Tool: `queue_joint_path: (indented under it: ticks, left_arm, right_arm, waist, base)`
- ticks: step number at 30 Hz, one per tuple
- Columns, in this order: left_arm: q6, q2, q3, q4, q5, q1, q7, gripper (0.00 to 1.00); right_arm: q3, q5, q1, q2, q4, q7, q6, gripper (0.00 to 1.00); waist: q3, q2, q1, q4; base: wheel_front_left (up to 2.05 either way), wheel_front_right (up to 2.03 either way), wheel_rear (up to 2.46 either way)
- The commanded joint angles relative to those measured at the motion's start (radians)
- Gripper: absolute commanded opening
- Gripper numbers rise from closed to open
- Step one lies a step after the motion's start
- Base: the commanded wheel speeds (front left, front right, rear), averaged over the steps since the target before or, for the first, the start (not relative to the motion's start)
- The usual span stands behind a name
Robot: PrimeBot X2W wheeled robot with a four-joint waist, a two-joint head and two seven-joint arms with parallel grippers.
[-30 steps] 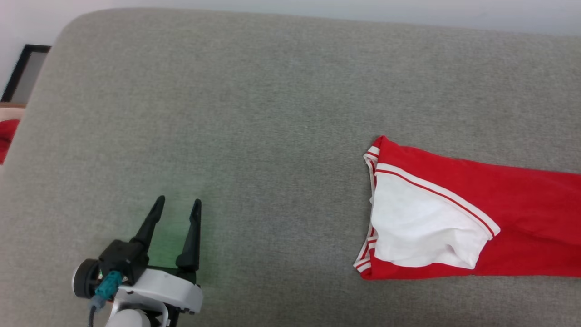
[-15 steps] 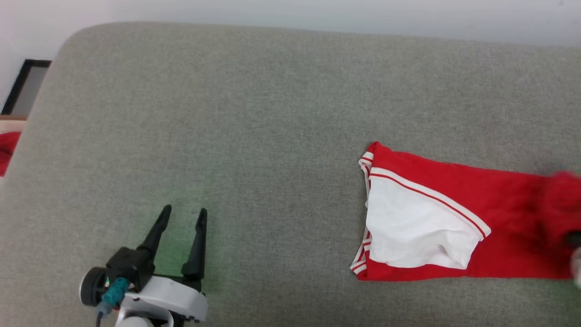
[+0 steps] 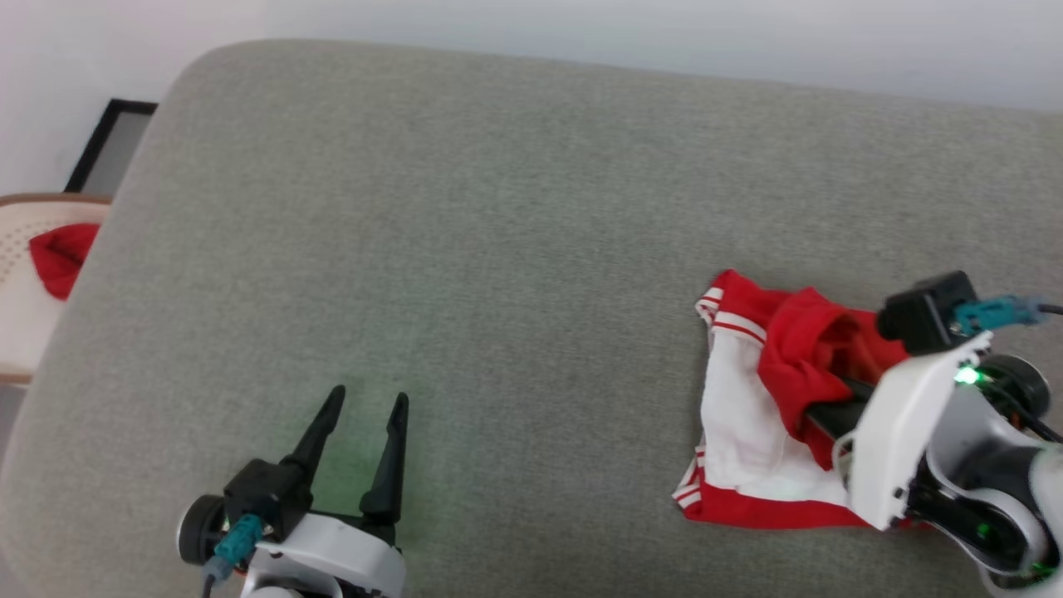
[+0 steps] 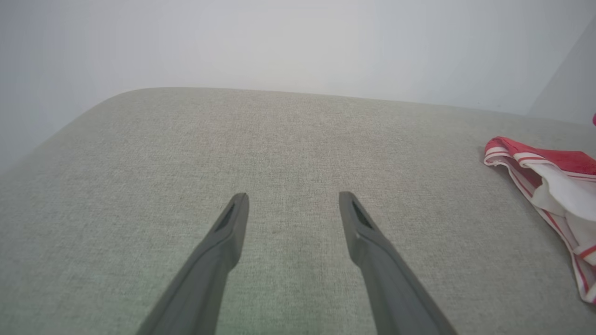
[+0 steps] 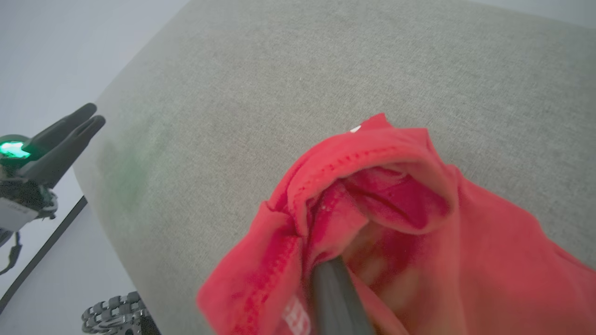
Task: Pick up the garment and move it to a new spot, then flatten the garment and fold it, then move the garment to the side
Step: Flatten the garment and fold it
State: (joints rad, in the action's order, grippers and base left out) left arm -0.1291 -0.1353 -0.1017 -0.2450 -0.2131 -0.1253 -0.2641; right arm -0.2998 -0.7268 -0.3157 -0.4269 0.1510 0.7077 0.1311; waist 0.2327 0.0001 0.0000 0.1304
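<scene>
The grey woven surface [image 3: 498, 208] has a rounded far-left corner, and its left and middle are bare. The garment [image 3: 739, 415], soft red cloth with a white sleeve and striped trim, lies bunched near the right side, short of the near edge. The right end effector [image 3: 818, 414] is clamped tight on a raised red fold of it. The left end effector [image 3: 369, 395] is spread wide and holds nothing, over the near-left surface. Beyond the left edge, a red scrap [image 3: 60, 253] lies on a pale perforated panel [image 3: 17, 282].
</scene>
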Motion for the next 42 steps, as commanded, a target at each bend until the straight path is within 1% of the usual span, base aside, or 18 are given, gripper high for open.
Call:
queue_joint_path:
  ticks: [1,7,12,13,14,15,16,21,24,28,31,34,38,42]
  left_arm:
    - [-0.002,-0.002,-0.003,-0.001,-0.003,-0.002,0.0,1.0]
    - [-0.002,0.005,-0.012,-0.008,-0.005,-0.006,0.0,1.0]
    - [-0.002,0.009,-0.017,-0.024,-0.007,-0.015,0.0,1.0]
    - [-0.002,0.008,-0.017,-0.028,-0.01,-0.016,0.0,1.0]
    - [-0.002,0.006,-0.016,-0.032,-0.013,-0.016,0.0,1.0]
    - [-0.002,0.004,-0.014,-0.035,-0.014,-0.017,0.0,1.0]
    - [-0.002,0.002,-0.011,-0.037,-0.017,-0.016,0.0,1.0]
    - [-0.002,-0.005,-0.008,-0.049,-0.031,-0.001,0.0,1.0]
    - [-0.002,-0.006,-0.01,-0.054,-0.037,0.007,0.0,1.0]
    - [-0.002,-0.009,-0.016,-0.063,-0.046,0.007,0.0,1.0]
    - [-0.002,-0.013,-0.016,-0.076,-0.055,0.006,0.0,1.0]
    - [-0.002,-0.017,-0.012,-0.097,-0.063,0.01,0.0,1.0]
    - [-0.002,-0.021,0.004,-0.127,-0.066,0.015,0.0,1.0]
    - [-0.002,-0.027,0.023,-0.142,-0.07,0.026,0.0,1.0]
  right_arm:
    - [-0.015,0.012,-0.02,0.008,-0.017,-0.014,-0.001,0.0]
    - [-0.085,0.013,-0.079,0.045,-0.152,-0.065,-0.001,0.0]
    - [-0.159,0.033,-0.11,0.046,-0.28,-0.124,-0.001,0.0]
    - [-0.172,0.028,-0.117,0.047,-0.297,-0.136,-0.001,0.11]
    - [-0.187,0.025,-0.124,0.047,-0.308,-0.148,-0.001,0.38]
    - [-0.199,0.021,-0.131,0.046,-0.315,-0.162,-0.001,0.76]
    - [-0.208,0.014,-0.135,0.047,-0.321,-0.176,-0.001,1.0]
    - [-0.242,-0.021,-0.158,0.038,-0.314,-0.219,-0.001,1.0]
    - [-0.24,-0.045,-0.164,0.028,-0.302,-0.242,-0.001,1.0]
    - [-0.224,-0.059,-0.146,-0.006,-0.295,-0.299,-0.001,1.0]
    - [-0.203,-0.066,-0.123,-0.031,-0.31,-0.376,-0.001,1.0]
    - [-0.178,-0.046,-0.103,-0.056,-0.346,-0.492,-0.001,1.0]
    - [-0.132,-0.019,-0.069,-0.061,-0.43,-0.655,-0.001,1.0]
    - [-0.094,-0.004,-0.035,-0.047,-0.5,-0.776,-0.001,1.0]
  waist:
    - [0.003,-0.0001,0.0,0.019]
    - [0.01,-0.0001,0.0,0.042]
    - [0.005,-0.0001,0.0,0.047]
    - [0.003,-0.0001,0.0,0.046]
    - [-0.001,-0.0001,0.0,0.043]
    - [-0.005,-0.0001,0.0,0.04]
    - [-0.01,-0.0001,0.0,0.034]
    - [-0.04,-0.0001,0.0,-0.002]
    - [-0.06,-0.0001,0.0,-0.028]
    - [-0.08,-0.0001,0.0,-0.057]
    - [-0.092,-0.0001,0.0,-0.077]
    - [-0.109,-0.0001,0.0,-0.094]
    - [-0.14,-0.0001,0.0,-0.113]
    - [-0.179,-0.0001,0.0,-0.128]
  base:
    - [0.0,0.0,0.0]
    - [0.0,0.0,0.0]
    - [0.0,0.0,0.0]
    - [0.0,0.0,0.0]
    - [0.0,0.0,0.0]
    - [0.0,0.0,0.0]
    - [0.0,0.0,0.0]
    - [0.0,0.0,0.0]
    - [0.0,0.0,0.0]
    - [0.0,0.0,0.0]
    - [0.0,0.0,0.0]
    - [0.0,0.0,0.0]
    - [0.0,0.0,0.0]
    - [0.0,0.0,0.0]
